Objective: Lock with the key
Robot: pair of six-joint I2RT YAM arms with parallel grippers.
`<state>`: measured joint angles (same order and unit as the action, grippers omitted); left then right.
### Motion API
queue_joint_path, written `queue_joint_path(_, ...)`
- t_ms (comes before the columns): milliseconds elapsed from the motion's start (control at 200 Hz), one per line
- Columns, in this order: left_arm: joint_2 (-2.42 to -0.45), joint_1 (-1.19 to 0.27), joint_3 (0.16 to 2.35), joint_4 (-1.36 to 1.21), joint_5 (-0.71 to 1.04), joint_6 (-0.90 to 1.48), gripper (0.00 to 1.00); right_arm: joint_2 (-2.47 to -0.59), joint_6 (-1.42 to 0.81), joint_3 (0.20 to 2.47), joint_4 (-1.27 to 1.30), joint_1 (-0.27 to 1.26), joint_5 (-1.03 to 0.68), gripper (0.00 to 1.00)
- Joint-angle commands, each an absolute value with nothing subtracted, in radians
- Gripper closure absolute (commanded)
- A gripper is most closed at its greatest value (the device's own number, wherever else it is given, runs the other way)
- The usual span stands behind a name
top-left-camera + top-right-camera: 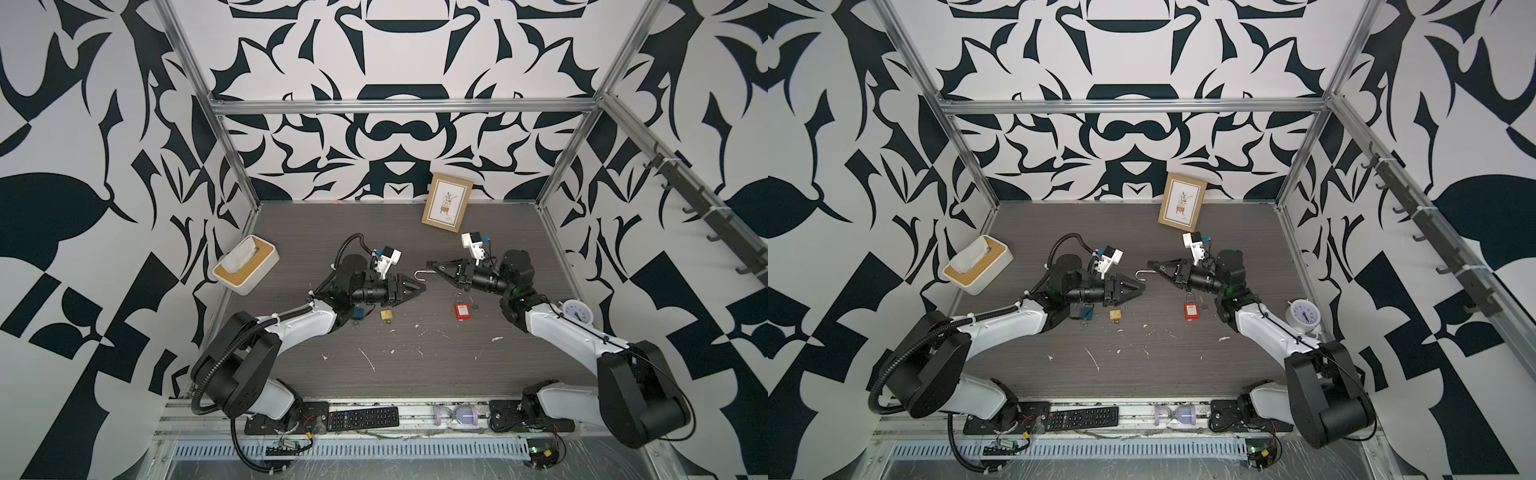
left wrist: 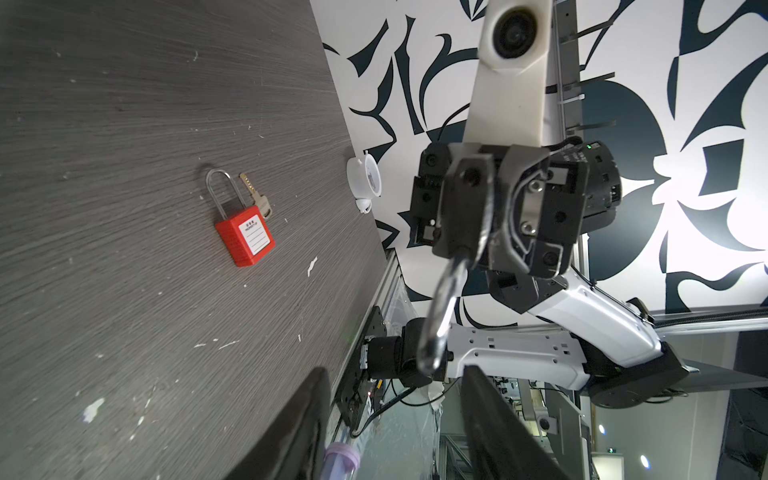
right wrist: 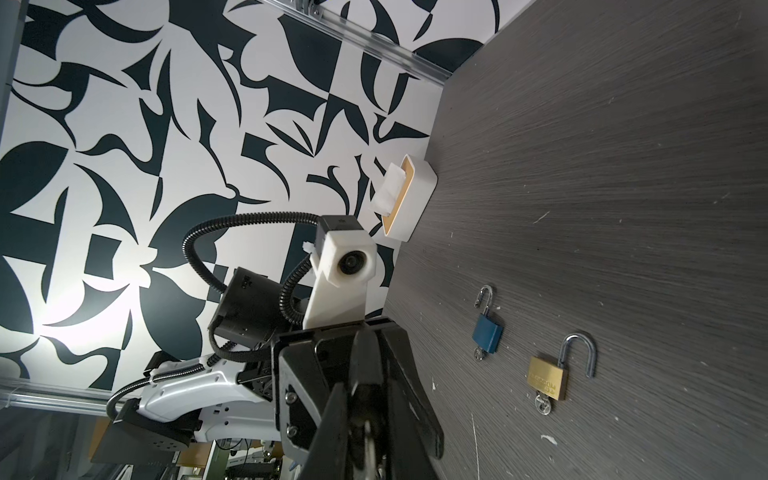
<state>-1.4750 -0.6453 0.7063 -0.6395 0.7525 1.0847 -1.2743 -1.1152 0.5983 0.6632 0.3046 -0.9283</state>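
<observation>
A: What is seen at the back of the dark table [image 1: 415, 374]?
B: A picture frame [image 1: 447, 208] is propped, tilted, against the patterned wall.
A: And at the sides?
B: A white tissue box [image 1: 251, 284] with a wooden lid is set near the left wall. A white alarm clock [image 1: 577, 311] is placed by the right wall, where a rail of hooks [image 1: 706, 210] is mounted.
A: Along the front edge?
B: A black remote control [image 1: 363, 418] and a lilac hourglass [image 1: 461, 414], laid on its side, are found there. White flecks [image 1: 368, 359] are scattered over the tabletop.
</observation>
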Motion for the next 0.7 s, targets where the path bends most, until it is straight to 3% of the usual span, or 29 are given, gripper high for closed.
queue_joint_path(0, -1.490, -0.640, 0.741, -0.661, 0.761, 1.089, 0.48, -1.235, -1.089, 0.604, 0.693, 0.316, -0.953, 1.00)
queue_joint_path(695, -1.546, -0.579, 0.732, -0.730, 0.777, 1.120, 0.55, -1.198, -1.088, 0.609, 0.648, 0.387, -0.958, 1.00)
